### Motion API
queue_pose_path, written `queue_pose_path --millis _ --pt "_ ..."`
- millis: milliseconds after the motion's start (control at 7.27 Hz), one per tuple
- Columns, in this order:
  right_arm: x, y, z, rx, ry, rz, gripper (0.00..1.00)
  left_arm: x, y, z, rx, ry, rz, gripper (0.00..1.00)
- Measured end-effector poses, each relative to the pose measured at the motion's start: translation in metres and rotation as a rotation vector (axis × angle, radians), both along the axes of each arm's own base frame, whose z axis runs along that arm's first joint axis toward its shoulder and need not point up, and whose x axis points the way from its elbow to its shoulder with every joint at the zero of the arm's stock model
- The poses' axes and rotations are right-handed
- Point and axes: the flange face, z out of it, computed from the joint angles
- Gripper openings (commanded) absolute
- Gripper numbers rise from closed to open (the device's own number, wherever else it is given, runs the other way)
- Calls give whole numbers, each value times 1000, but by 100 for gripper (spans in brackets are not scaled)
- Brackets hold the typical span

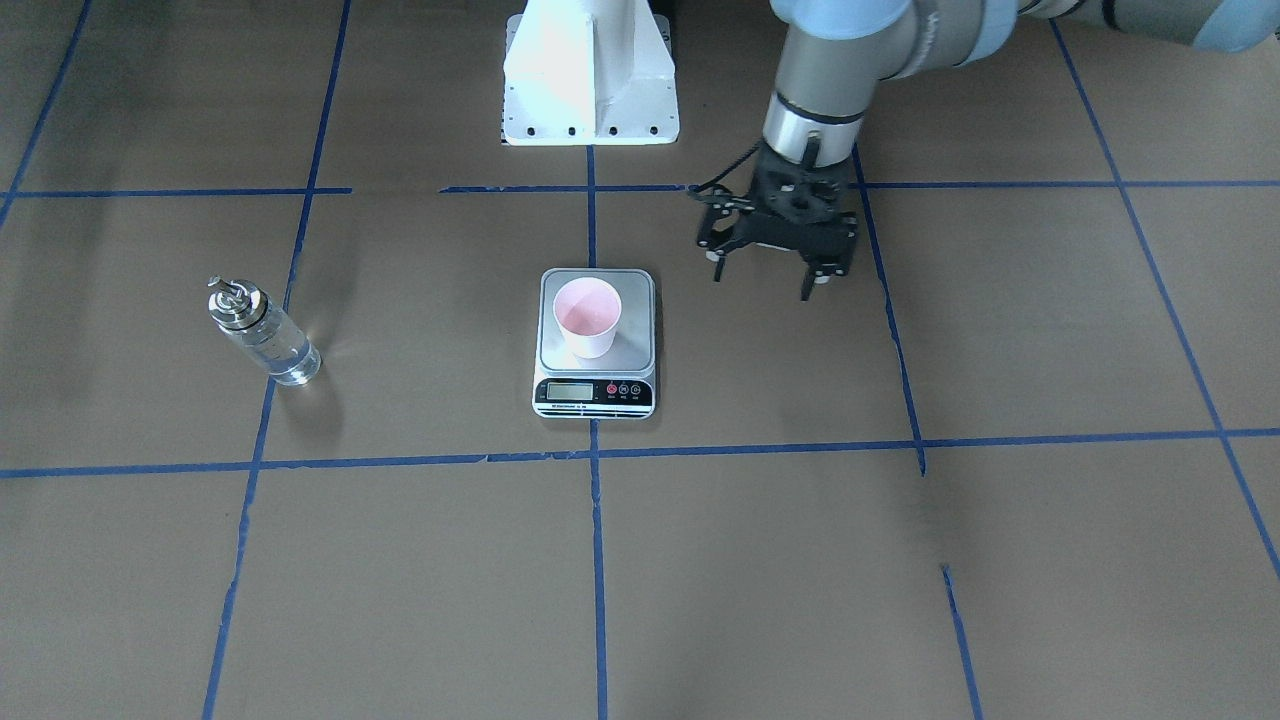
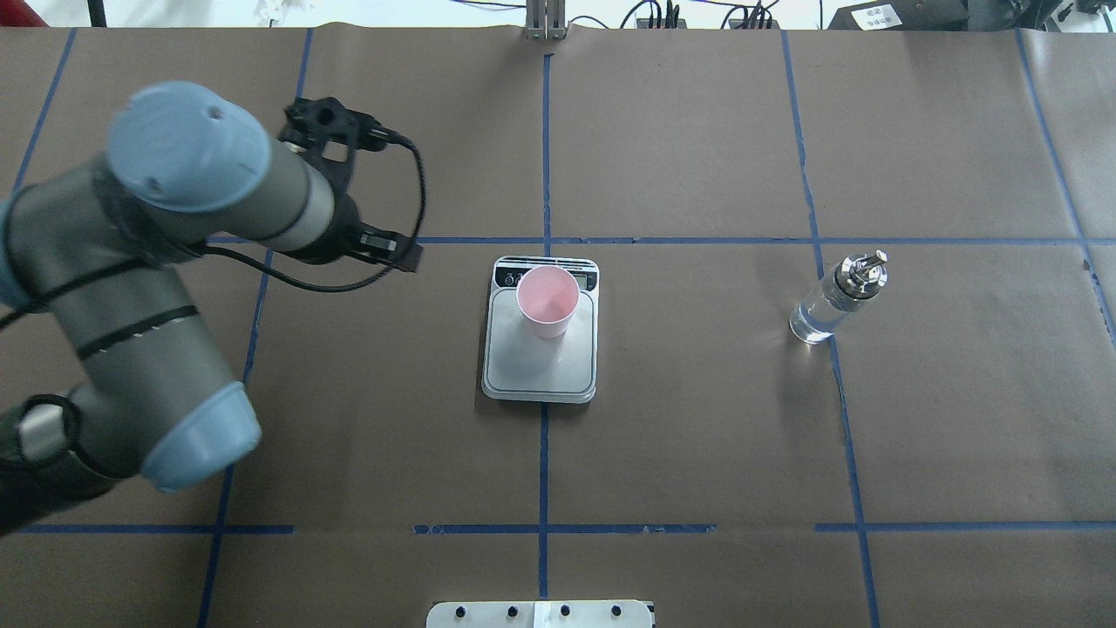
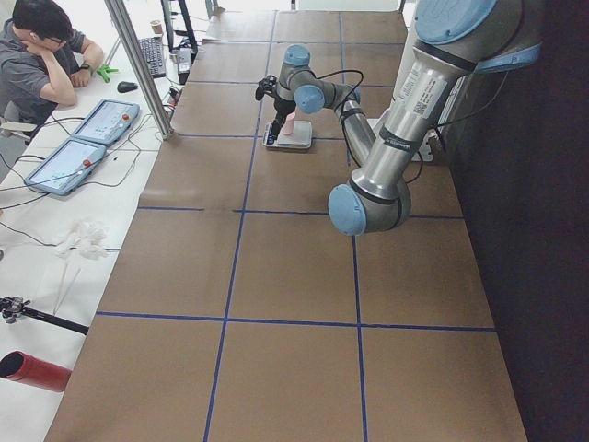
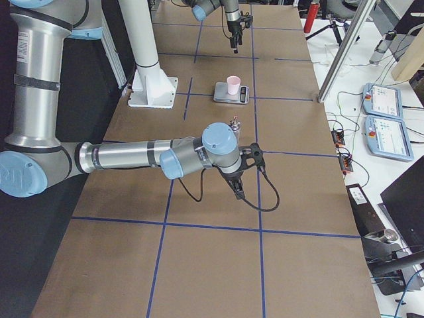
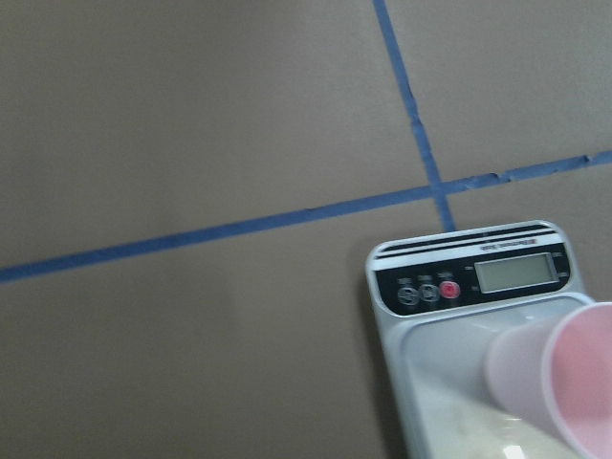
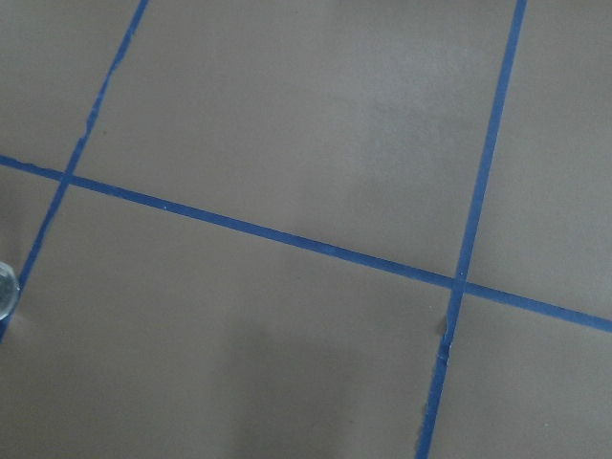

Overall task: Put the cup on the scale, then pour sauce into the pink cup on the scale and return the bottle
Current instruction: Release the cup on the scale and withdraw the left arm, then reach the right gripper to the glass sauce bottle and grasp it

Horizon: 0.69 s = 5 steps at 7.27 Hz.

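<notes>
One step done, pink paper cup (image 1: 587, 317) upright on the kitchen scale (image 1: 637, 335), left gripper (image 1: 762, 283) spread empty near it: now close the right gripper (image 4: 237, 185), wide open, squarely mid-body on the glass bottle (image 1: 265, 333) standing well apart from the scale.

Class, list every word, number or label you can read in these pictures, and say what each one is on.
No text reads clearly anywhere.
Display on the scale: no digits legible.
Button labels beside it: too small.
Any marks on the bottle: too blurred.
Sticker on the left arm: too small.
White label past the table's far edge: blurred.
</notes>
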Motion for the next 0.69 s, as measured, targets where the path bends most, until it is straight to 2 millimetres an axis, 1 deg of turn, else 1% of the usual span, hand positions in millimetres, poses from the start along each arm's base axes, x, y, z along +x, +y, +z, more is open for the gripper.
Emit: queue_pose_path --millis 138,275,413,550,688 --pt "-9 5 -32 -17 -41 29 100 -62 -21 37 73 -68 53 100" --pt "-23 9 -63 -36 -73 47 100 -133 -43 76 111 -123 88 100" --pt "-44 15 -97 -63 -99 66 100 -207 -59 121 75 -139 86 100" --pt "-69 23 -130 -89 -117 85 100 -269 -67 169 8 -135 66 100" --pt "-97 34 -158 -113 -126 97 100 -327 -74 215 -46 -143 35 100"
